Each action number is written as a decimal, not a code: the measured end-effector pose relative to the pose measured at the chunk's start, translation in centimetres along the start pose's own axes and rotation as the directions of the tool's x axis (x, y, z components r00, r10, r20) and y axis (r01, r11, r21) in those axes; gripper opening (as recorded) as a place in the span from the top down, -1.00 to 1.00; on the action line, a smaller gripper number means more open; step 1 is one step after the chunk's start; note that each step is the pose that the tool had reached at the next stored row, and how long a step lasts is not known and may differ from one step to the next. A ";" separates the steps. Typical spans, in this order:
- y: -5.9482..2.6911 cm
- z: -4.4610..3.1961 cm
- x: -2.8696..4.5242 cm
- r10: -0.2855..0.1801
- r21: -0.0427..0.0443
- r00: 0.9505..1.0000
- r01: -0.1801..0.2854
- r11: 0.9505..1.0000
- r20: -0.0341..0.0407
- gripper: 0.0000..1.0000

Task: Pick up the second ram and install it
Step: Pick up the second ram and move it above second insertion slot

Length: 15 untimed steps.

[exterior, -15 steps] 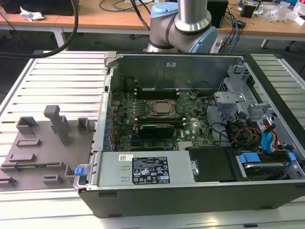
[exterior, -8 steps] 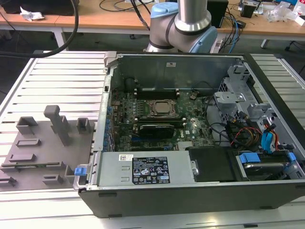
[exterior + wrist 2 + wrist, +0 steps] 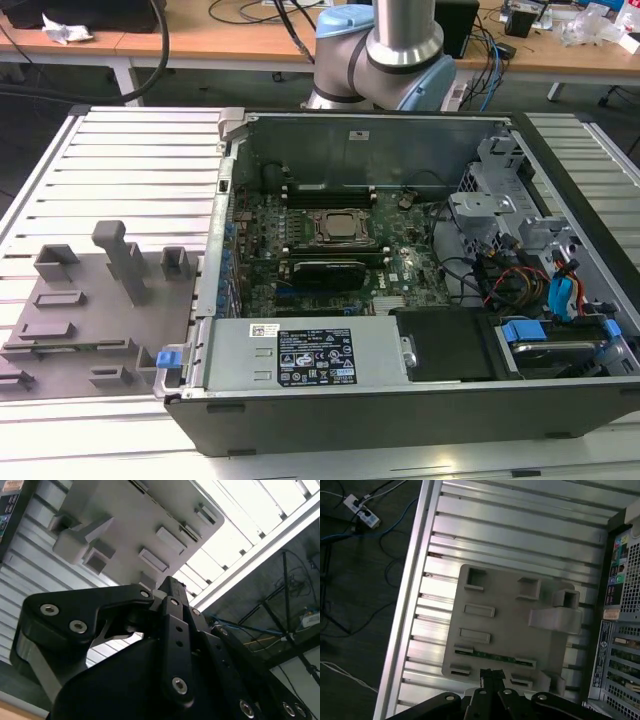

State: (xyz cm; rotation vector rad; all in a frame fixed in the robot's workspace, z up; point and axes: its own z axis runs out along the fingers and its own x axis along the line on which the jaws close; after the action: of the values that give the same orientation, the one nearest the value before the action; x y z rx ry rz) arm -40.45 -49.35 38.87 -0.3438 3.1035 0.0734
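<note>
1. Because it is a thin bare board, the second ram (image 3: 495, 656) probably handles light, stiff and fragile, so it is best pinched across its flat faces near mid-length.
2. It stands on edge in a slot of the grey tray (image 3: 510, 615).
3. The gripper (image 3: 489, 673) hovers near it, fingers together and empty.
4. In the exterior view, the tray lies at nine o'clock from the computer case (image 3: 400, 408), on the table (image 3: 140, 170).
</note>
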 end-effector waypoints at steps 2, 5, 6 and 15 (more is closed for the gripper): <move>0.00 0.00 0.00 -0.034 -0.001 0.999 0.034 0.999 -0.001 0.79; 0.00 0.00 0.00 -0.102 -0.003 0.995 0.102 0.995 -0.004 0.79; 0.00 0.00 0.00 -0.116 -0.003 0.993 0.116 0.993 -0.005 0.79; 0.00 0.00 0.00 -0.341 -0.011 0.940 0.340 0.940 -0.014 0.79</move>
State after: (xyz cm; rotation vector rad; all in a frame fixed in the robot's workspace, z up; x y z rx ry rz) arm -40.45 -49.35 38.87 -0.8781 3.0050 0.0773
